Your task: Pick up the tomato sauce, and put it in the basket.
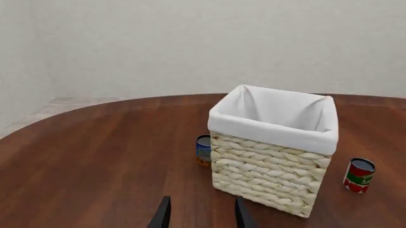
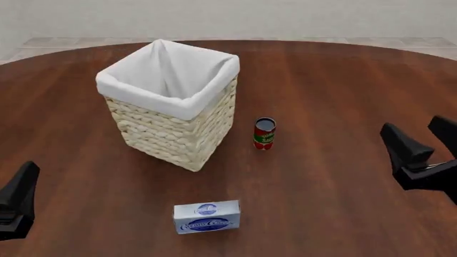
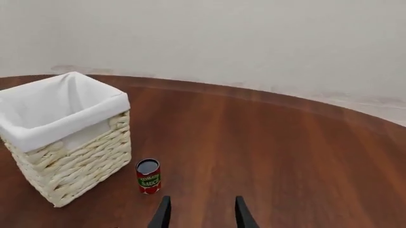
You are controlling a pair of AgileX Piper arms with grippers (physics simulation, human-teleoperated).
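Front view gives us the wooden table (image 2: 335, 80) filling the frame, and on it, upper left of centre, the wicker basket (image 2: 175, 126) with its white cloth lining (image 2: 168, 72). At lower centre we see the white-and-blue box (image 2: 207, 217) lying flat. Smaller, the tomato sauce (image 2: 264, 134) stands upright just right of the basket, apart from it. Our right gripper (image 2: 421, 140) hangs at the right edge, fingers spread, holding nothing. Our left gripper (image 1: 199, 213) sits at lower left, fingers likewise spread and empty.
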